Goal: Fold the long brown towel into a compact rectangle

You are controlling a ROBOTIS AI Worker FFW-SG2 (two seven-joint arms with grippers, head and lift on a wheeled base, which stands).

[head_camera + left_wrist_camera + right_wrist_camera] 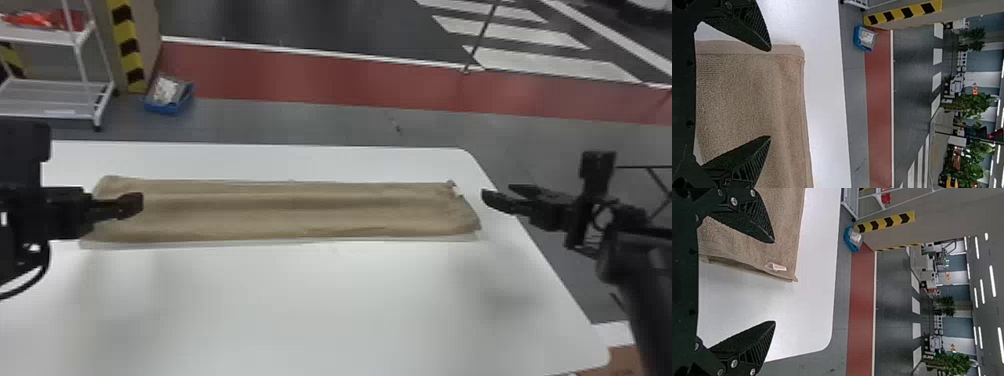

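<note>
The brown towel point(300, 215) lay as a long, flat band across the far part of the white table point(300, 300), its length running along the far edge. Creases ran lengthwise through it. Its right end stopped short of the table's right edge, near the far right corner, which was rounded. A small white tag point(777, 267) stuck out at that end.

Over the towel's left end hung the left gripper point(131, 204), its fingers spread apart, holding nothing. In the left wrist view, towel showed between the fingertips. The right gripper point(497, 192) hung just beside the towel's right end, near the right edge of the table, also released and empty. Its wrist view showed one finger over the towel and the other over bare tabletop.

Beyond the far edge, toward the left, a blue bin point(172, 109) sat on the floor with something pale inside. Next to it stood a yellow-and-black striped pillar point(130, 45), and farther left a white rack point(50, 90) with red things point(42, 20) on a shelf. A red strip point(325, 75) crossed the floor behind.
</note>
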